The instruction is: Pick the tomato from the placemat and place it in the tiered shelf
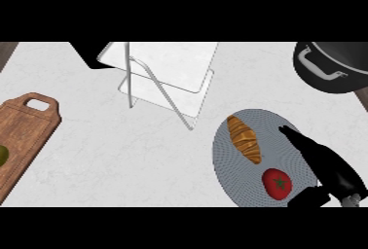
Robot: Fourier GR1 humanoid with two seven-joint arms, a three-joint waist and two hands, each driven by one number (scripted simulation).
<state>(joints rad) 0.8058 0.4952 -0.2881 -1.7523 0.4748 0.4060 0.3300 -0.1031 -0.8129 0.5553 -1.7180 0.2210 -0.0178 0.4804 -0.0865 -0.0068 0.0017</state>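
White marbled counter point(108, 160) fills the view, and its widest bare stretch lies in the middle, between the wooden board on the left and the placemat on the right.

Near the counter's far edge stands the tiered shelf point(167, 68), its pale plates stacked one above the other on thin wire legs that slant toward the middle of the counter. Bare counter lies to the left of the shelf and in front of it.

At the right side, reaching down to the near edge, lies the grey round placemat point(241, 170). Its upper rim comes near the foot of the shelf's legs but is apart from them.

Along the left edge lies the wooden cutting board point(25, 133) with a handle hole at its far end; a small green thing point(3, 155) sits on it, cut off by the view's edge.

In the far right corner a black pot point(336, 65) with a grey handle pokes in.

Over the placemat's right part hangs the right hand point(320, 158), fingers stretched out straight and together toward the far edge, thumb bent low beside the tomato, gripping nothing.

A croissant point(244, 138) lies on the placemat's upper left part.

Smallest is the red tomato point(277, 183), on the placemat's near part, just left of the hand's thumb.
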